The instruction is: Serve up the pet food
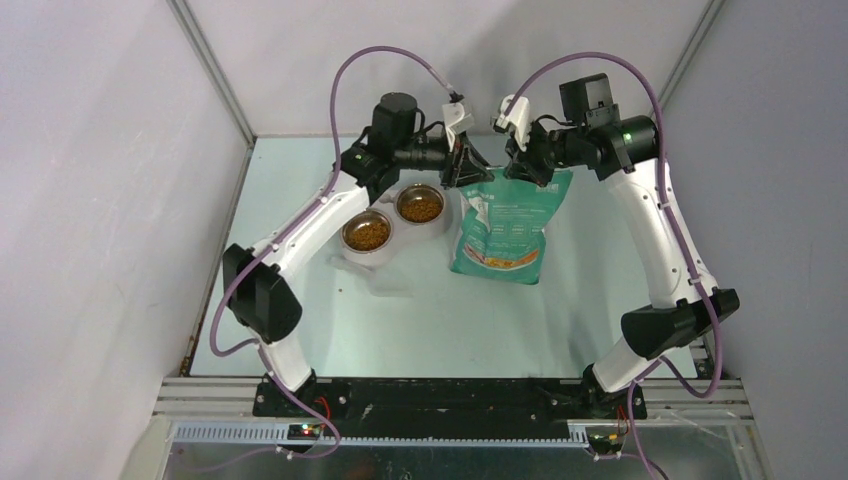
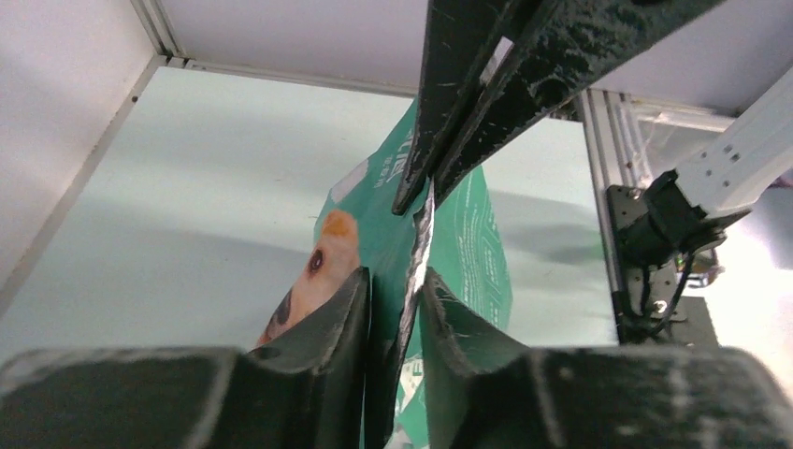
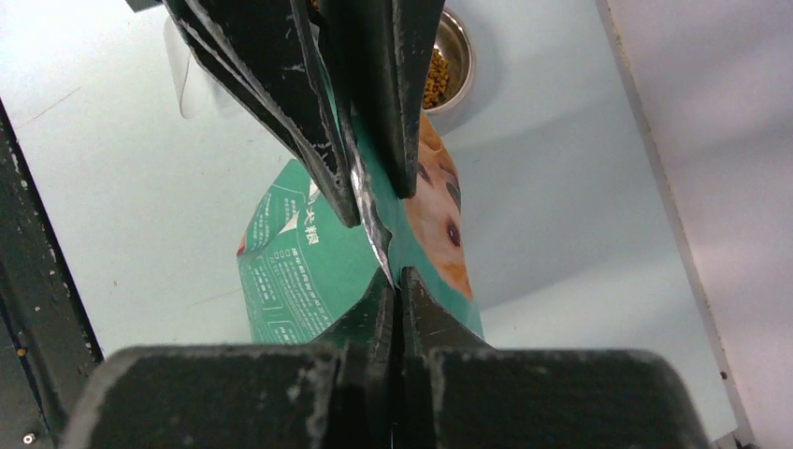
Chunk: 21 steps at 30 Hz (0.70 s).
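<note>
The pet food is brown kibble (image 1: 366, 234) filling two steel bowls (image 1: 421, 207) at the table's middle left; one bowl rim (image 3: 458, 47) with kibble (image 3: 435, 77) shows in the right wrist view. The teal-green bag (image 1: 505, 228) hangs upright to the right of the bowls, its bottom on the table. My left gripper (image 1: 466, 162) is closing on the bag's top edge (image 2: 413, 267) at its left end. My right gripper (image 1: 520, 160) is shut on the same top edge (image 3: 379, 245) near its middle. The two grippers face each other, close together (image 3: 398, 279). What the bag holds is hidden.
The bowls sit in a white stand (image 1: 343, 258). A clear plastic scoop (image 1: 385, 277) lies on the table just in front of the stand and also shows in the right wrist view (image 3: 187, 79). White walls close in the table at the back and sides.
</note>
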Available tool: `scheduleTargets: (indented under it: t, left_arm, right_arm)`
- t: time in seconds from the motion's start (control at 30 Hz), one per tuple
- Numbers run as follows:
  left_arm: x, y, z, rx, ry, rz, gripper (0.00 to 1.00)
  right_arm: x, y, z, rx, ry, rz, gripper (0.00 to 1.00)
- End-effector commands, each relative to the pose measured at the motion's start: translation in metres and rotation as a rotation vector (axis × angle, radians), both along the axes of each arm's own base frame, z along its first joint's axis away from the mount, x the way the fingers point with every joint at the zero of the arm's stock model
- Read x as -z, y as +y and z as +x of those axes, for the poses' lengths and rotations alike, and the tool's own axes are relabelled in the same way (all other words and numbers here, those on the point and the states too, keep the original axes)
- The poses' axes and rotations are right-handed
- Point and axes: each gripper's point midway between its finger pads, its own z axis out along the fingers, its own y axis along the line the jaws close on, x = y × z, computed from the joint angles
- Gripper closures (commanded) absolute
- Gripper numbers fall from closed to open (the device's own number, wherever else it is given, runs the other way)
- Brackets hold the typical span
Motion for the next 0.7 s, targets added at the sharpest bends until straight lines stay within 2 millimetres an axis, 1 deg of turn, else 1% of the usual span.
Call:
scheduleTargets:
  t: [0.0, 0.03, 0.07, 0.1, 0.13, 0.2, 0.23, 0.27, 0.3, 0.33, 0.37, 0.4, 0.43, 0.47, 0.5, 0.53, 0.63, 0.67]
  left_arm:
    - [-0.017, -0.008, -0.003, 0.043, -0.069, -0.04, 0.79]
    - [-0.014, -0.008, -0.004, 0.046, -0.065, -0.028, 0.82]
    - [-0.013, -0.008, -0.004, 0.048, -0.08, -0.022, 0.89]
    - [-0.01, -0.007, -0.004, 0.04, -0.072, -0.009, 0.91]
    - [-0.012, -0.005, -0.004, 0.037, -0.089, -0.005, 0.95]
    - [-0.008, 0.001, -0.007, 0.027, -0.101, 0.03, 1.0]
    - [-0.008, 0.004, -0.006, 0.013, -0.113, 0.042, 1.0]
    - [-0.009, 0.01, -0.008, -0.001, -0.14, 0.062, 1.0]
    - [-0.014, 0.015, -0.011, -0.008, -0.162, 0.065, 1.0]
    - [-0.012, 0.021, -0.01, -0.024, -0.178, 0.092, 1.0]
    - [-0.014, 0.026, -0.009, -0.036, -0.19, 0.1, 1.0]
    - [-0.018, 0.033, -0.009, -0.054, -0.204, 0.11, 1.0]
    - [-0.022, 0.038, -0.011, -0.062, -0.216, 0.112, 1.0]
    - [-0.021, 0.045, -0.008, -0.084, -0.207, 0.126, 1.0]
    - [-0.025, 0.05, -0.009, -0.097, -0.206, 0.127, 1.0]
    - [-0.027, 0.056, -0.005, -0.122, -0.206, 0.13, 1.0]
    - [-0.034, 0.068, -0.005, -0.162, -0.21, 0.125, 1.0]
    - [-0.035, 0.07, -0.004, -0.169, -0.214, 0.125, 1.0]
  right_arm:
    - [-0.03, -0.002, 0.01, 0.054, -0.108, 0.057, 1.0]
    - [-0.029, -0.001, 0.01, 0.054, -0.101, 0.061, 1.0]
    - [-0.028, 0.0, 0.01, 0.053, -0.096, 0.062, 1.0]
    - [-0.028, 0.001, 0.01, 0.051, -0.093, 0.064, 1.0]
    - [-0.027, 0.003, 0.01, 0.046, -0.091, 0.064, 1.0]
    - [-0.024, 0.004, 0.006, 0.028, -0.082, 0.053, 0.79]
    - [-0.023, 0.004, 0.005, 0.015, -0.09, 0.038, 0.69]
    - [-0.018, 0.001, 0.003, 0.003, -0.081, 0.01, 0.67]
    - [-0.019, -0.003, 0.003, 0.01, -0.087, -0.005, 0.67]
    - [-0.018, -0.01, 0.002, 0.012, -0.08, -0.026, 0.73]
    - [-0.018, -0.015, 0.003, 0.018, -0.077, -0.033, 0.78]
    - [-0.019, -0.018, -0.001, 0.006, -0.07, -0.038, 0.9]
    - [-0.021, -0.026, 0.001, 0.021, -0.069, -0.038, 0.96]
    - [-0.023, -0.03, -0.001, 0.021, -0.07, -0.034, 1.0]
    - [-0.026, -0.037, 0.0, 0.036, -0.077, -0.032, 1.0]
    - [-0.027, -0.044, 0.001, 0.041, -0.084, -0.037, 1.0]
    - [-0.032, -0.053, -0.001, 0.043, -0.132, -0.053, 1.0]
    - [-0.028, -0.055, 0.0, 0.049, -0.128, -0.059, 1.0]
